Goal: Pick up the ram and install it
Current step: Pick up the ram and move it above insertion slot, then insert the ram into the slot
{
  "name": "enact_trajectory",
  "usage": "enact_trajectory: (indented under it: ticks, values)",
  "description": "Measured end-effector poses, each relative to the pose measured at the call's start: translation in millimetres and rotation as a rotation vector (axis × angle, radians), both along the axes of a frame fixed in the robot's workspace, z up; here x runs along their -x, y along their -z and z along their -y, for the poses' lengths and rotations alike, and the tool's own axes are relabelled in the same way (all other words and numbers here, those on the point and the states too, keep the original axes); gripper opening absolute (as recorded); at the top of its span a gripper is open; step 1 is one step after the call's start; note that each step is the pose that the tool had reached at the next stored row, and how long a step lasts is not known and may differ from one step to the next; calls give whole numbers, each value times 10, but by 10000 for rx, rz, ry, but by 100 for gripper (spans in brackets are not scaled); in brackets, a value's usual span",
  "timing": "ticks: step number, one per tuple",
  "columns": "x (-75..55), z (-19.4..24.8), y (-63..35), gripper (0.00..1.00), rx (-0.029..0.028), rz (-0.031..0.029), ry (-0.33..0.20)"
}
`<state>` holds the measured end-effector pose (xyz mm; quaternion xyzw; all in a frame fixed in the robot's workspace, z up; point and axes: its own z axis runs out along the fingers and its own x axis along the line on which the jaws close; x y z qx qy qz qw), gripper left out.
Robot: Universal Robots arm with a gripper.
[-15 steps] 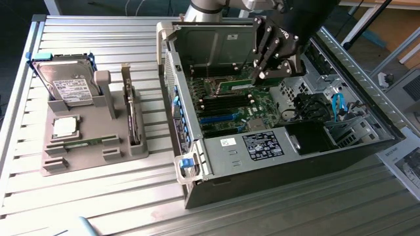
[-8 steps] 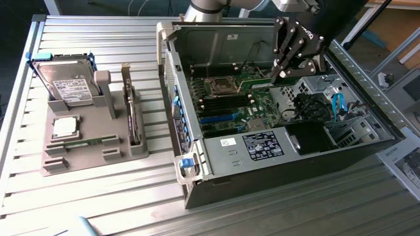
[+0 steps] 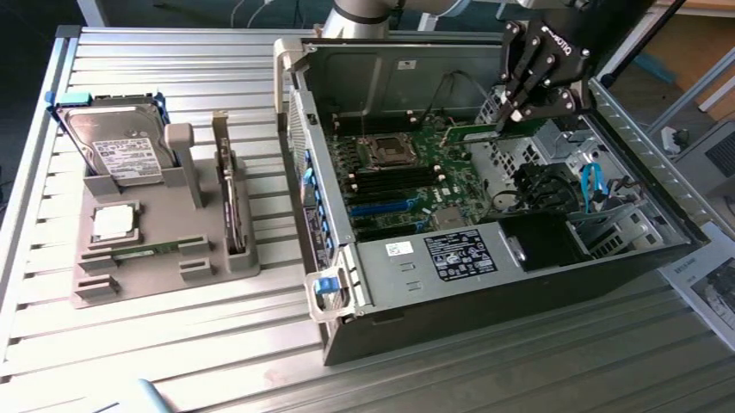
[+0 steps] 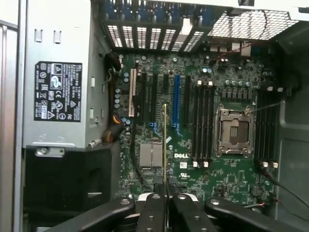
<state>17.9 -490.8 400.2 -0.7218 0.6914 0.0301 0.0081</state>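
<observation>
My gripper hangs inside the open computer case, shut on a ram stick, a thin green board held above the motherboard. In the wrist view the ram appears edge-on as a thin line running out from between the black fingers of the gripper. It hangs over the board just left of the blue slot. The second ram stick lies on the grey holder at the exterior view's left.
The holder also carries a hard drive, a silver processor chip and a brownish card on edge. Inside the case are the CPU socket, the power supply and blue cables.
</observation>
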Motion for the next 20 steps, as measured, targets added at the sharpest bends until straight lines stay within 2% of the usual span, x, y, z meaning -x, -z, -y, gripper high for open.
enact_trajectory:
  ticks: [2,3,4,6,7,8,9,15,20]
  values:
    - [-9,-92,-1,12,4,0,0]
    - [-12,-163,0,12,3,0,0]
    - [-13,-254,0,12,3,0,0]
    - [-13,-398,0,12,5,0,0]
    - [-13,-465,0,12,9,0,1]
    - [-13,-503,0,12,14,0,0]
    - [-13,-524,1,12,13,-1,0]
    - [-13,-527,0,12,16,0,0]
    - [69,-538,80,12,22,1,8]
